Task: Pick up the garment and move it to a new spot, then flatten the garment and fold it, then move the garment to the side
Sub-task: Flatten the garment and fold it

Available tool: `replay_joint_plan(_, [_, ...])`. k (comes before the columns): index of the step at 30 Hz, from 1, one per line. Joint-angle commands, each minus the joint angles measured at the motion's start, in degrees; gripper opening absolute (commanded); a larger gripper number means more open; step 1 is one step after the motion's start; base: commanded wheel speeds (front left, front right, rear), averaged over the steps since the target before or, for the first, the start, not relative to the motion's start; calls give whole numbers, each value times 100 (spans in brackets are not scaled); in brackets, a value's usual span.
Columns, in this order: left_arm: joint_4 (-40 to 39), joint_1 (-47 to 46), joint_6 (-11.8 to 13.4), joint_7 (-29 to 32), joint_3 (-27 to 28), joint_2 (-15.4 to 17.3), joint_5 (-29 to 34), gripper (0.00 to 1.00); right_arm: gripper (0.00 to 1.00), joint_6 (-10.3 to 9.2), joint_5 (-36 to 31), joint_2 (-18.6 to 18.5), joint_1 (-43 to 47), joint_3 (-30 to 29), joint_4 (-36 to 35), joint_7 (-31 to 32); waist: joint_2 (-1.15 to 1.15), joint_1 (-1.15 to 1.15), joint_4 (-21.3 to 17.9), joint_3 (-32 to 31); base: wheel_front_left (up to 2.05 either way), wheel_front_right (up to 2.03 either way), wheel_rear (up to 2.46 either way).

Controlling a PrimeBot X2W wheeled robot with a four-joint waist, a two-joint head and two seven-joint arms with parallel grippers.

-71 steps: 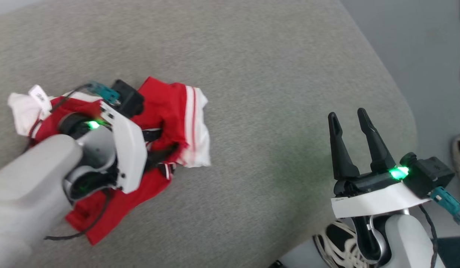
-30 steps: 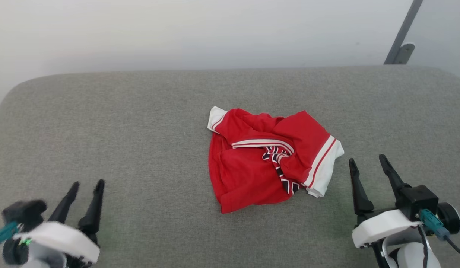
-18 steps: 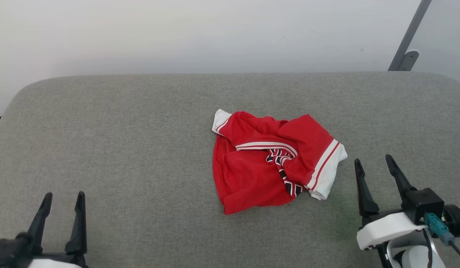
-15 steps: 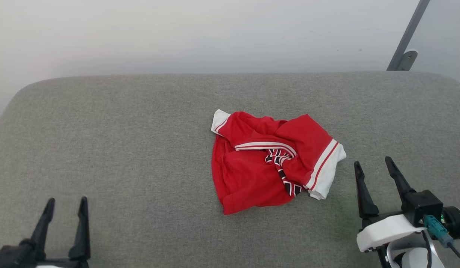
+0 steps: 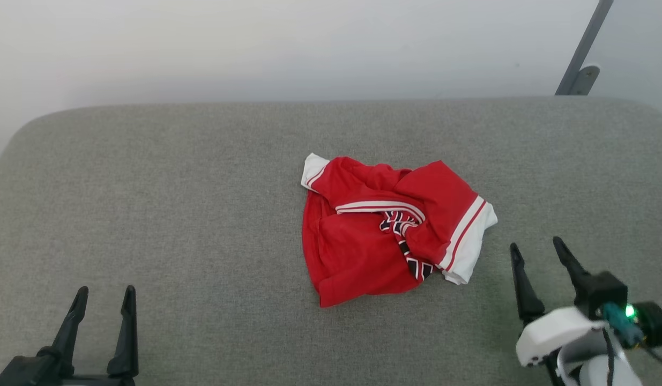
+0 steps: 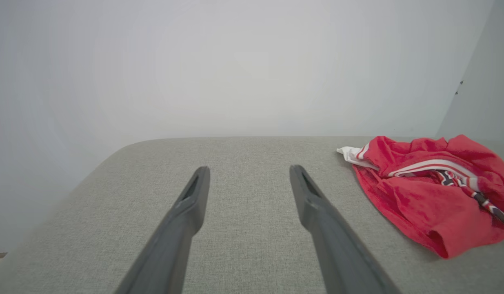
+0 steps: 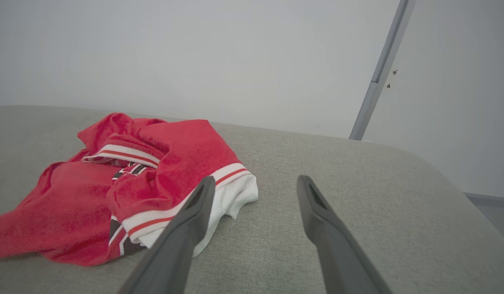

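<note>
The garment (image 5: 387, 230) lies crumpled in a heap at the middle of the grey padded surface (image 5: 175, 187), red with white sleeve ends, striped trim and a bit of black-and-white lettering showing. My left gripper (image 5: 105, 292) stands open at the lower left, far from it, nothing between its fingers. My right gripper (image 5: 535, 246) stands open at the lower right, just right of the garment's white sleeve. The left wrist view has the garment (image 6: 431, 192) off to the right of the gripper (image 6: 247, 169). In the right wrist view the garment (image 7: 125, 183) lies left of the gripper (image 7: 256, 179).
The grey surface has rounded corners and ends at a pale wall (image 5: 309, 48) behind. A grey metal post (image 5: 582, 53) rises at the back right. Bare surface lies all around the garment on the left and far side.
The left gripper rose away from the garment and drew back to the lower left; the head view swung to face the surface. Over the last second both grippers sank slightly in view.
</note>
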Motion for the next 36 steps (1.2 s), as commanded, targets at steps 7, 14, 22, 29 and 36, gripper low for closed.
replay_joint_plan(7, [-27, -224, 6, -27, -124, -64, -147, 100, 100, -4, 38, -534, -802, 310, 349, 1424, 0, 0, 45, 442, 0, 0, 0])
replay_joint_plan(14, [137, -630, 7, -28, -464, 28, -439, 100, 100, -4, 323, -1105, -1683, 954, 571, 3169, 0, 0, 251, 1083, 0, 0, 0])
replay_joint_plan(22, [315, -994, 6, -28, -658, 10, -708, 100, 100, -4, 709, -1385, -2297, 1509, 455, 4302, 0, 0, 485, 1517, 0, 0, 0])
replay_joint_plan(29, [419, -1198, 8, -28, -788, -8, -784, 100, 76, -2, 921, -1491, -2412, 1853, 535, 5191, 0, 0, 626, 1646, 0, 0, 0])
replay_joint_plan(36, [494, -1180, 8, -27, -805, -18, -806, 100, 0, -13, 1026, -1653, -2350, 1528, 262, 5123, 0, 0, 621, 1582, 0, 0, 0])
